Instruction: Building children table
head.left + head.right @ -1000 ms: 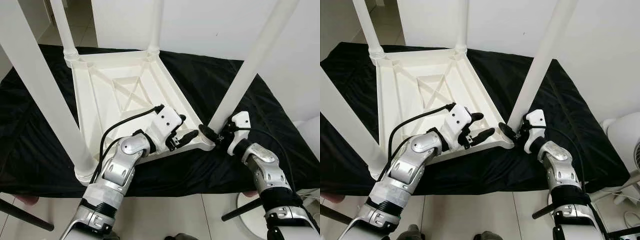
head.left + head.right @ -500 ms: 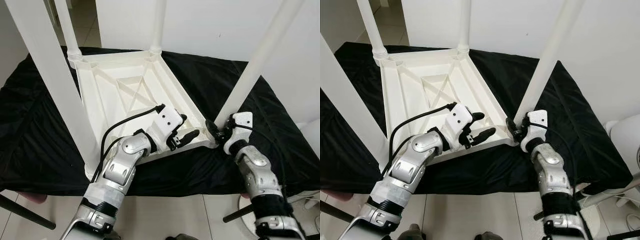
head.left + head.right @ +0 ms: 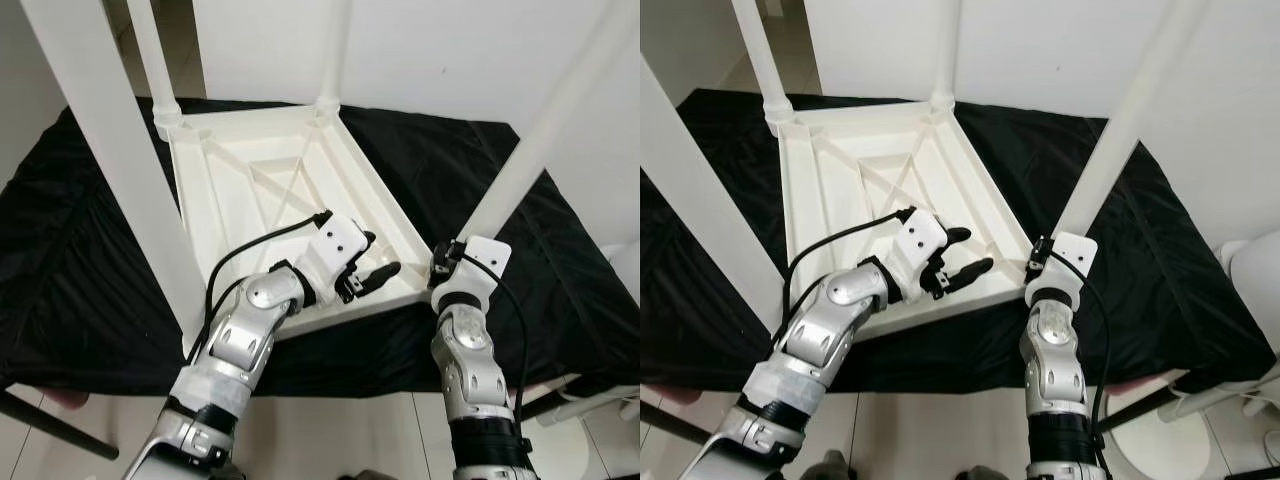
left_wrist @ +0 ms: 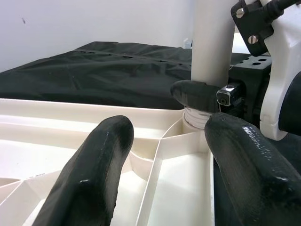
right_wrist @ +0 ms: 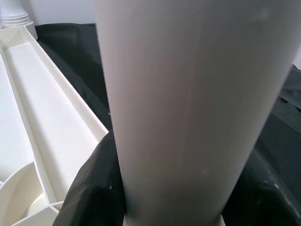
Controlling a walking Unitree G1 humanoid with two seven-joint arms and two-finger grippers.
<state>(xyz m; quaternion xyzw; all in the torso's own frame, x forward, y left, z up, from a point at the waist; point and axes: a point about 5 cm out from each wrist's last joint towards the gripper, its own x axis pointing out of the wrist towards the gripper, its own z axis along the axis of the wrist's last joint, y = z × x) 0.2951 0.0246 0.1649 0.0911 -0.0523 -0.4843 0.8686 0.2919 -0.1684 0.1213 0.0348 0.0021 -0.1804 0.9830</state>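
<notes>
Head views: the white table top [image 3: 270,200] lies upside down on the black cloth [image 3: 80,250], legs up. The left gripper [image 3: 372,275], fingers apart, hovers above it near its near edge.

Left wrist view: the right gripper [image 4: 207,94] is clamped on the near-right corner leg [image 4: 211,42] near its base.

Right wrist view: that leg up close, gripped — seemingly being seated in its socket.

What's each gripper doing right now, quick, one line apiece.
Left gripper: open, over the upturned table top, holding nothing.
Right gripper: closed around the table leg near its base.
</notes>
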